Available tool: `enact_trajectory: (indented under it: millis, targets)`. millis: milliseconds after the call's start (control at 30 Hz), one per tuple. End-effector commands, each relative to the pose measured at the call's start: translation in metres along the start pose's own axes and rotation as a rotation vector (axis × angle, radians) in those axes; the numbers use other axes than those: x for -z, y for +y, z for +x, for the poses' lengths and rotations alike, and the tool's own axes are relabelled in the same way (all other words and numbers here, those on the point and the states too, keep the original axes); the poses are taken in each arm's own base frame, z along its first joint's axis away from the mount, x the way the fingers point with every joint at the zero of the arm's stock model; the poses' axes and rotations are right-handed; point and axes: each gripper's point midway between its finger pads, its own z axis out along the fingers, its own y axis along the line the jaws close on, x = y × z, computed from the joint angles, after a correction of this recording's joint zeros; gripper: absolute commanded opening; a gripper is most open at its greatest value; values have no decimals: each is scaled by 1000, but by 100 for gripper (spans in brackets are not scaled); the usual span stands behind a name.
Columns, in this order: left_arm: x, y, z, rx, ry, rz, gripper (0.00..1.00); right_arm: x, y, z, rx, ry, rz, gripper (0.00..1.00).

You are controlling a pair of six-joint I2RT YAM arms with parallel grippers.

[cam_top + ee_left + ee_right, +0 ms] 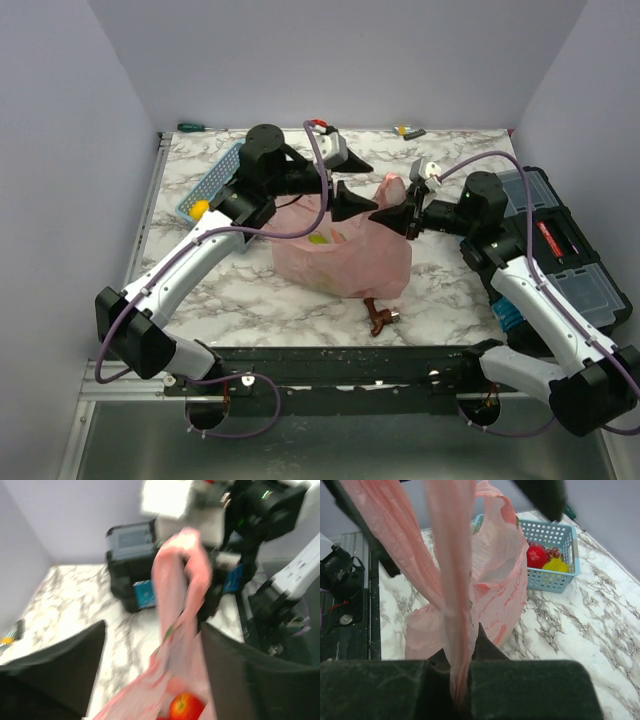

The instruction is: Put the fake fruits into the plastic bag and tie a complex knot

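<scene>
The pink plastic bag (340, 258) sits mid-table with a green fruit (320, 238) showing through it. My right gripper (408, 216) is shut on one bag handle (451, 575) and holds it stretched upward. In the right wrist view the strand runs down between its closed jaws (460, 647). My left gripper (360, 186) is wide open just left of it, above the bag. Its fingers (60, 670) straddle the raised handle (180, 585) without gripping it. A red-orange fruit (186, 707) lies inside the bag. No knot is in view.
The light-blue basket (212, 182) stands at the left and holds a yellow fruit (200, 208); the right wrist view shows red (536, 557) and yellow (555, 565) fruits in it. A black toolbox (565, 250) stands at the right. A small brown object (380, 318) lies before the bag.
</scene>
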Motion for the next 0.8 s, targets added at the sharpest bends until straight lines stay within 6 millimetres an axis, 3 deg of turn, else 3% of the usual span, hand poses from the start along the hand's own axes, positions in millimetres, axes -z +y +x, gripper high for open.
enact_trajectory:
  millis: [0, 67, 200, 267, 333, 433, 567, 600, 767]
  targets:
    - [47, 7, 16, -73, 129, -3, 89, 5, 10, -9, 67, -34, -25, 1]
    - [61, 22, 37, -137, 211, -24, 99, 7, 12, -10, 69, -35, -23, 1]
    - [76, 54, 78, -224, 357, -30, 99, 10, 16, -11, 78, -40, -23, 1]
    - [81, 58, 89, -222, 408, 11, 95, 10, 13, -8, 69, -32, -4, 1]
    - [89, 49, 88, -147, 431, 64, 78, 10, 5, -6, 61, -23, 36, 1]
    - [101, 18, 80, -12, 418, 144, 39, 8, -7, -8, 60, -37, 92, 1]
    - [108, -19, 94, 100, 401, 152, 7, -4, -20, -16, 22, -93, 107, 1]
    - [108, -26, 100, 112, 406, 148, 1, -8, -25, -18, 18, -104, 111, 1]
    - [116, -38, 127, 120, 428, 41, 0, -25, -49, -37, -60, -166, 139, 1]
